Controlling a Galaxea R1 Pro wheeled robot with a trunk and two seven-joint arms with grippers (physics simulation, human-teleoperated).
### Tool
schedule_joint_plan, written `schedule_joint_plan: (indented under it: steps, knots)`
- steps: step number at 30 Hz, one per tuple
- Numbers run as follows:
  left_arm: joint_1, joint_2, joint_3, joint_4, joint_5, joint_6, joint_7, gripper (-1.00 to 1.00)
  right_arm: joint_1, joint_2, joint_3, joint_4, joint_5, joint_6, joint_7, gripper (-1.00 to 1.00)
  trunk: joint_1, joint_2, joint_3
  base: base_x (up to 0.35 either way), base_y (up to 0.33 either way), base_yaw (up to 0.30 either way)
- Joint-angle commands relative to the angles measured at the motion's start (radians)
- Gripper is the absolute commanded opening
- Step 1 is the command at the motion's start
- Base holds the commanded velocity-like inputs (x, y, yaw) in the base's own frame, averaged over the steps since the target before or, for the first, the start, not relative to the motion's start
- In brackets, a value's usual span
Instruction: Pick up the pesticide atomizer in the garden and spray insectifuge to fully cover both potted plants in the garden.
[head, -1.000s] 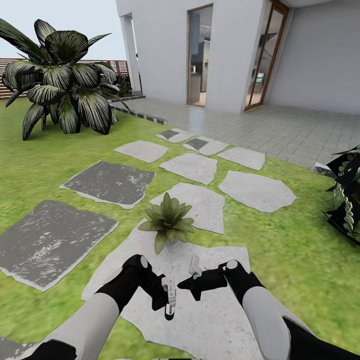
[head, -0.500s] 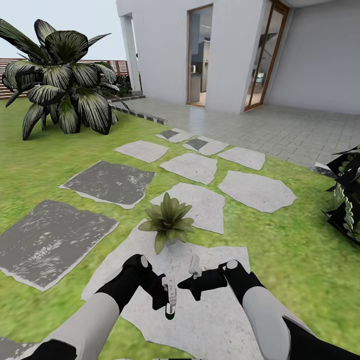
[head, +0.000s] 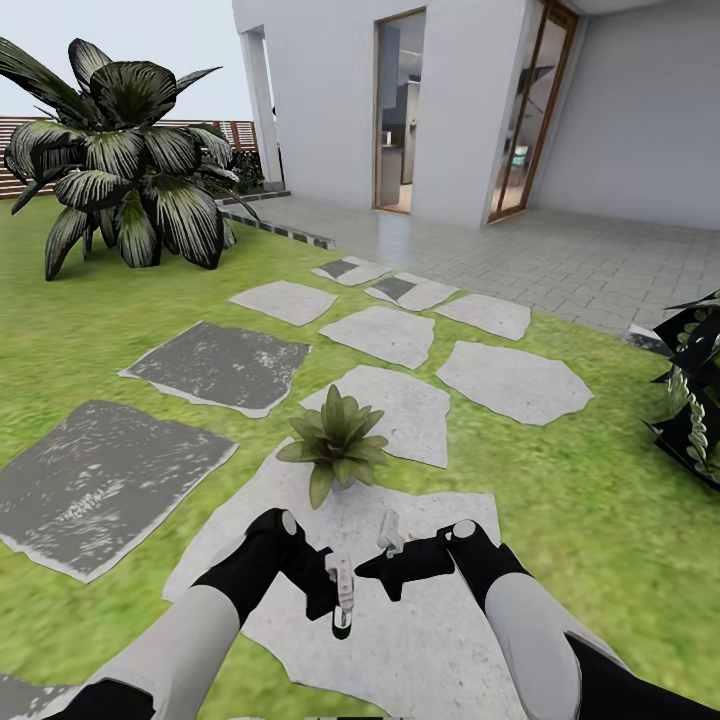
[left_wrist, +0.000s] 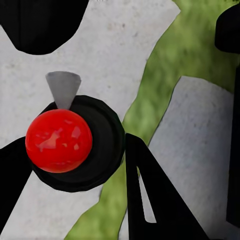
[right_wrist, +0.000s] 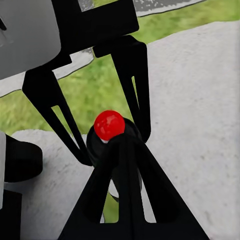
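The pesticide atomizer (left_wrist: 95, 150) is a dark round body with a red spot (left_wrist: 59, 141) and a grey nozzle, seen end on. My left gripper (head: 340, 598) is shut on it, a black finger (left_wrist: 145, 200) pressing each side. It hangs low over a pale stepping stone (head: 420, 640). In the right wrist view the atomizer (right_wrist: 109, 127) sits between the left gripper's fingers (right_wrist: 132, 85). My right gripper (head: 388, 545) is just beside it, its fingers together and holding nothing. One potted plant (head: 335, 445), a low green rosette, stands on the stone just ahead of both grippers.
Grey stepping stones (head: 215, 365) run across the lawn (head: 580, 500) toward a paved patio (head: 560, 250) and the house doors. A big striped-leaf shrub (head: 120, 150) stands at far left. A dark leafy plant (head: 695, 400) is at the right edge.
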Motion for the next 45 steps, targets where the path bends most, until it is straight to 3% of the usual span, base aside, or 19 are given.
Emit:
schedule_joint_plan:
  steps: [1, 6, 26, 31, 36, 37, 41, 45]
  knots:
    - [0.000, -0.001, -0.001, -0.002, 0.003, 0.011, -0.005, -1.00, -0.001, 0.001, -0.008, -0.001, 0.011, -0.009, 0.003, -1.00, 0.000, 0.000, -0.001, 0.000, 0.000, 0.000]
    - [0.000, -0.004, -0.001, -0.002, 0.022, 0.011, -0.004, -1.00, -0.001, 0.001, -0.008, -0.001, 0.011, -0.009, 0.003, -1.00, 0.000, 0.000, -0.001, 0.000, 0.000, 0.000]
    - [0.001, 0.008, 0.004, -0.003, 0.020, 0.008, -0.004, -1.00, -0.001, 0.001, -0.008, -0.002, 0.011, -0.009, 0.004, -1.00, 0.000, 0.000, -0.001, 0.000, 0.000, 0.000]
    - [0.004, 0.059, 0.003, -0.002, 0.019, 0.002, -0.005, -1.00, -0.001, 0.001, -0.008, -0.002, 0.011, -0.009, 0.004, -1.00, 0.000, 0.000, -0.001, 0.000, 0.000, 0.000]
    - [0.005, 0.137, 0.003, -0.001, 0.020, -0.001, -0.007, -1.00, -0.001, 0.001, -0.008, -0.003, 0.011, -0.009, 0.004, -1.00, 0.000, 0.000, -0.001, 0.000, 0.000, 0.000]
    - [0.006, 0.157, 0.003, -0.001, 0.020, -0.001, -0.007, -1.00, -0.001, 0.001, -0.008, -0.003, 0.011, -0.009, 0.004, 1.00, 0.000, 0.000, -0.001, 0.000, 0.000, 0.000]
    - [0.007, 0.202, 0.004, 0.000, 0.020, -0.001, -0.006, -1.00, -0.001, 0.001, -0.008, -0.003, 0.011, -0.009, 0.004, 1.00, 0.000, 0.000, -0.001, 0.000, 0.000, 0.000]
    - [0.007, 0.222, 0.013, -0.003, 0.019, 0.009, 0.018, -1.00, -0.001, 0.001, -0.009, -0.008, 0.013, -0.010, -0.004, 1.00, 0.000, 0.000, -0.001, 0.000, 0.000, 0.000]
